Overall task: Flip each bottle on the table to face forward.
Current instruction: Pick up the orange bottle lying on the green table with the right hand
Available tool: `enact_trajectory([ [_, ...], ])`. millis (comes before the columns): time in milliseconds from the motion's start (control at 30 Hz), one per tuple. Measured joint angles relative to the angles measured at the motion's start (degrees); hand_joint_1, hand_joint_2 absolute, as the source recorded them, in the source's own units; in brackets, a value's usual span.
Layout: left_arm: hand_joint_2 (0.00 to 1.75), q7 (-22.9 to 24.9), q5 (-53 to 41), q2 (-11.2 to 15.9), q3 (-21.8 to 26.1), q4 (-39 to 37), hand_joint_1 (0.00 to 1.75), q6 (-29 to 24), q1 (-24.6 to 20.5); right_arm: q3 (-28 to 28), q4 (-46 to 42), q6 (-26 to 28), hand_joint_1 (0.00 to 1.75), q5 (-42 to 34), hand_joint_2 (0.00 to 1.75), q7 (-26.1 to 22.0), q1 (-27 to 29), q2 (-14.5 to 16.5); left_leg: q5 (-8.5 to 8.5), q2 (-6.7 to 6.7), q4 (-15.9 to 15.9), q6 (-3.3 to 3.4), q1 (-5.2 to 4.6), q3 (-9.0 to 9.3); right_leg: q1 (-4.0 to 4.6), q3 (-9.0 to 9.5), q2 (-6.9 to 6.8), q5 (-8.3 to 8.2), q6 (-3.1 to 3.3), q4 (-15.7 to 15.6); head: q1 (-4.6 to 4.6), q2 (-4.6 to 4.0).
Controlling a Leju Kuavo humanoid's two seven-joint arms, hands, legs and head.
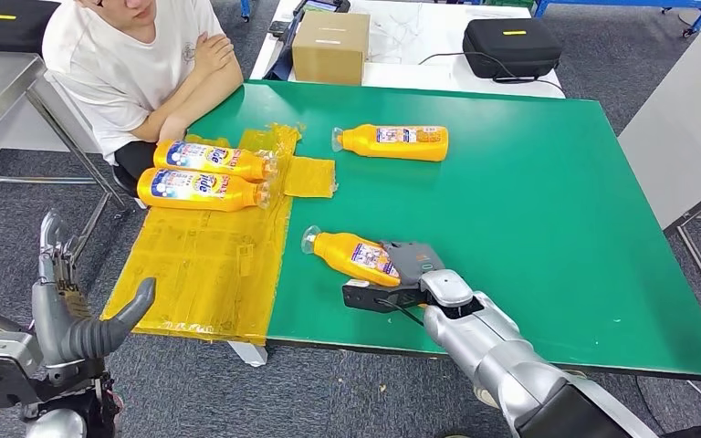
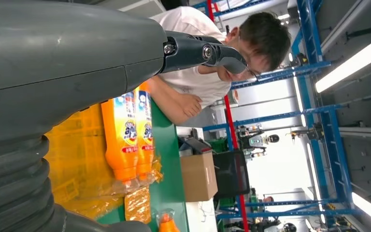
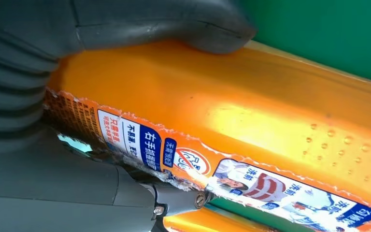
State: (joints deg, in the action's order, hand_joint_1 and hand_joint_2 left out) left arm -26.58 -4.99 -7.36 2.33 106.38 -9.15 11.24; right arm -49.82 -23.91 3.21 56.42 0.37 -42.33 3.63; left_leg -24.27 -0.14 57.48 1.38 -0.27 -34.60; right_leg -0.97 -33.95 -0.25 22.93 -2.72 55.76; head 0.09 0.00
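Here, from my head view, my right hand (image 1: 400, 276) grips the near orange bottle (image 1: 356, 256) lying on the smooth green table (image 1: 548, 201); another lies farther back (image 1: 395, 141), and two labelled bottles (image 1: 205, 175) rest on crinkled yellow tape (image 1: 201, 265). My left hand (image 1: 73, 310) hangs empty, fingers apart. At the right wrist, my grey thumb (image 3: 174, 24) presses the glossy, dimpled plastic.

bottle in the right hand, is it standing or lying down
Lying down. The bottle rests on its side on the green table, cap end pointing away from the right hand, which grips its base end.
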Motion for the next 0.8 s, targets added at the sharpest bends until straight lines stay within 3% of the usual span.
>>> enact_trajectory([
  [200, 1.75, 0.46, 0.06, -0.61, 0.73, 1.19, 0.00, -0.02, 1.27, 1.29, -0.69, 5.78, 1.75, -0.20, 1.75, 2.04, 2.41, 0.02, 0.00, -0.01, 0.00, 0.00, 0.00, 0.10, 0.00, 0.10, 0.00, 0.00, 0.00, 0.00, 0.00, 0.00],
  [400, 1.75, 0.97, 0.56, -1.05, 1.23, 1.79, 0.00, 0.53, 2.04, 5.01, -2.95, 11.48, 1.75, -1.17, 1.75, 0.86, 5.45, -0.07, 0.00, -0.03, 0.00, 0.00, 0.00, 0.13, 0.00, 0.12, -0.01, 0.01, 0.01, -0.01, 0.00, 0.00],
  [567, 1.75, 1.87, 4.36, -1.21, 1.11, 1.76, 0.00, 3.43, 2.39, 12.78, -10.50, 16.01, 1.75, -9.02, 1.75, -9.54, 11.09, -0.67, -0.01, -0.02, 0.00, 0.00, 0.00, 0.10, 0.00, 0.09, 0.00, -0.01, 0.01, -0.01, 0.02, 0.00],
  [667, 1.75, 2.85, 8.23, -1.50, 0.21, 0.32, 0.00, 6.48, 2.48, 18.84, -19.01, 15.86, 1.75, -15.08, 1.75, -16.07, 16.73, -0.45, -0.01, -0.07, 0.00, 0.00, 0.01, -0.03, 0.01, 0.00, -0.05, 0.00, 0.01, 0.00, -0.01, 0.00],
  [800, 1.75, 3.43, 12.41, -1.92, -2.25, -2.80, 0.00, 11.68, 3.20, 24.03, -28.30, 13.90, 1.75, -20.04, 1.75, -21.17, 22.19, 0.68, -0.02, -0.05, -0.01, -0.01, 0.02, -0.14, 0.03, -0.10, -0.05, 0.01, 0.02, 0.00, 0.00, 0.00],
])
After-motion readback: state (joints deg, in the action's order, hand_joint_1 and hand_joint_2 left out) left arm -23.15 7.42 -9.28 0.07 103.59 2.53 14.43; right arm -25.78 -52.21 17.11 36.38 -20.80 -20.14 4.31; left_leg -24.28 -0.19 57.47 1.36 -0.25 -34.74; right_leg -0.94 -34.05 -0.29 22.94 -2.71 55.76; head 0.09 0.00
